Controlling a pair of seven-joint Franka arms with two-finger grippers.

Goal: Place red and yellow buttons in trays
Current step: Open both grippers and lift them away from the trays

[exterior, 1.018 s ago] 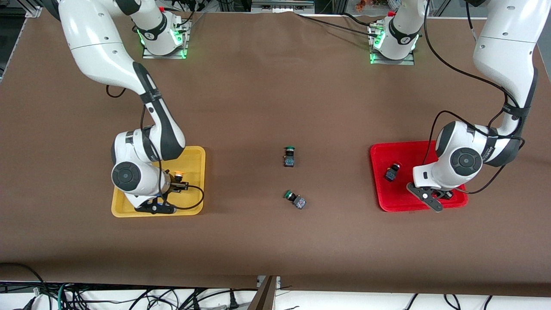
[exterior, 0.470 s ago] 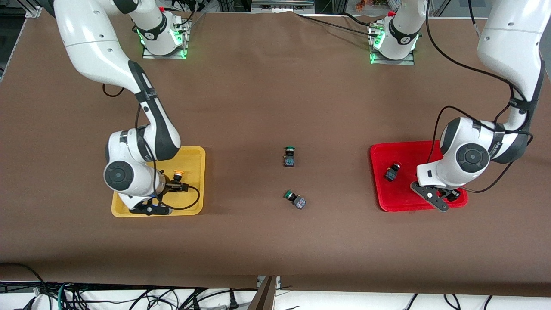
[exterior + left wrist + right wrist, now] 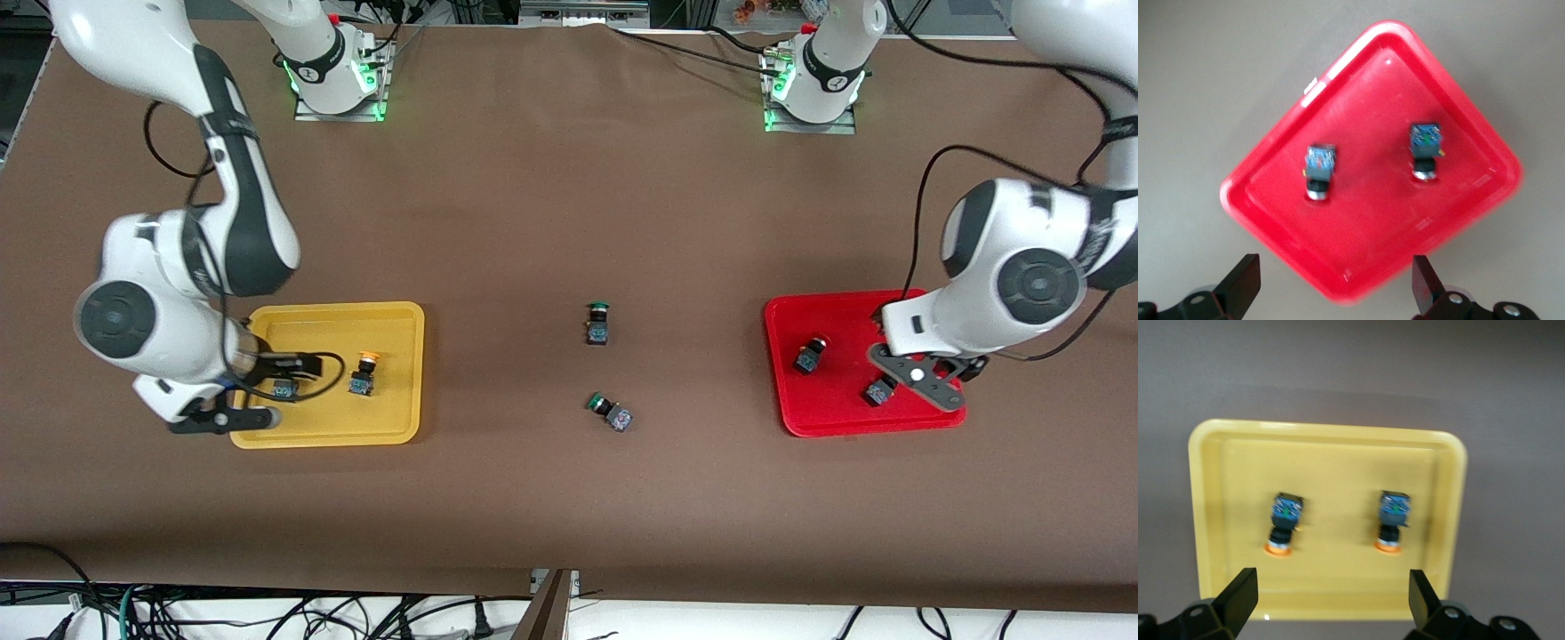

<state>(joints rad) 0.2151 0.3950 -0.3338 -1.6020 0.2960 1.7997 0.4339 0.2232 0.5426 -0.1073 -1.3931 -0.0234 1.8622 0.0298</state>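
The yellow tray [image 3: 391, 329] holds two yellow buttons [image 3: 363, 373] [image 3: 284, 388], lying on their sides. In the right wrist view they [image 3: 1283, 520] [image 3: 1393, 519] lie side by side in the tray [image 3: 1218, 453]. My right gripper [image 3: 267, 372] [image 3: 1331, 595] is open and empty, raised over the tray's end toward the right arm. The red tray [image 3: 836, 311] holds two red buttons [image 3: 811, 354] [image 3: 880, 389], also in the left wrist view [image 3: 1319, 172] [image 3: 1425, 150] in the tray [image 3: 1371, 240]. My left gripper [image 3: 947, 366] [image 3: 1335, 283] is open and empty, raised over the red tray.
Two green-capped buttons [image 3: 598, 322] [image 3: 609, 412] lie on the brown table between the trays, one nearer to the front camera than the other. Cables hang from both wrists over the trays.
Both arms have risen from their trays with open grippers. A second yellow button and a second red button now lie uncovered in the trays.
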